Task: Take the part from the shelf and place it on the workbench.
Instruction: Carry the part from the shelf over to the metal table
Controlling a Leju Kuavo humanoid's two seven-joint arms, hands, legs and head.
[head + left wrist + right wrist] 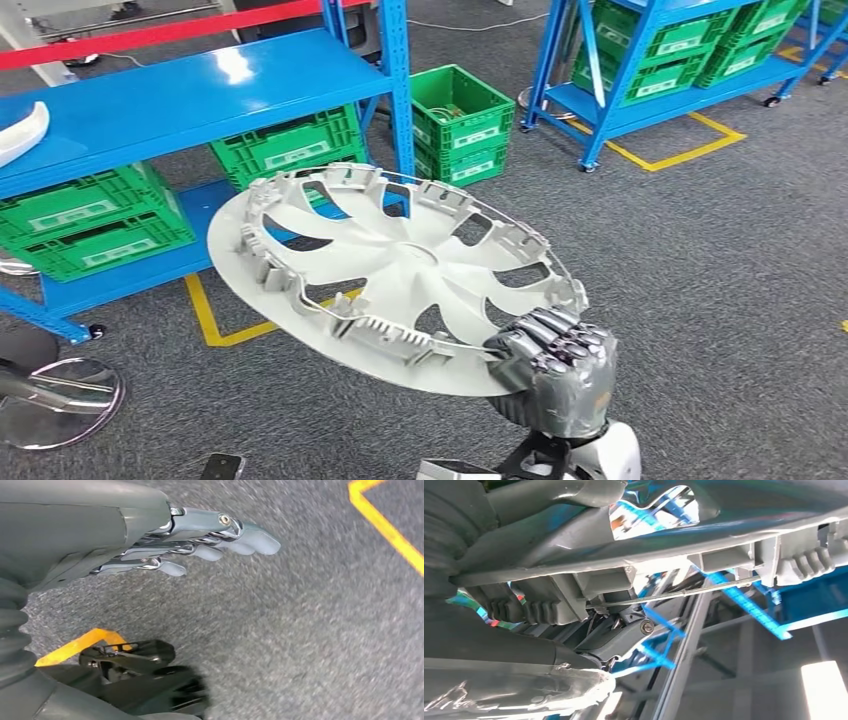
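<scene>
The part is a large silver-white wheel cover, held up in the air with its ribbed inner side toward me. My right hand grips its near right rim, fingers curled over the edge. In the right wrist view the cover's rim with its clips and wire ring runs close past the hand. My left hand hangs over the grey carpet with fingers straight and apart, holding nothing.
A blue shelf stands at the left with green crates under it. More green crates sit on the floor, and a second blue rack stands at the far right. Yellow floor lines mark the grey carpet. A white curved part lies on the shelf's left end.
</scene>
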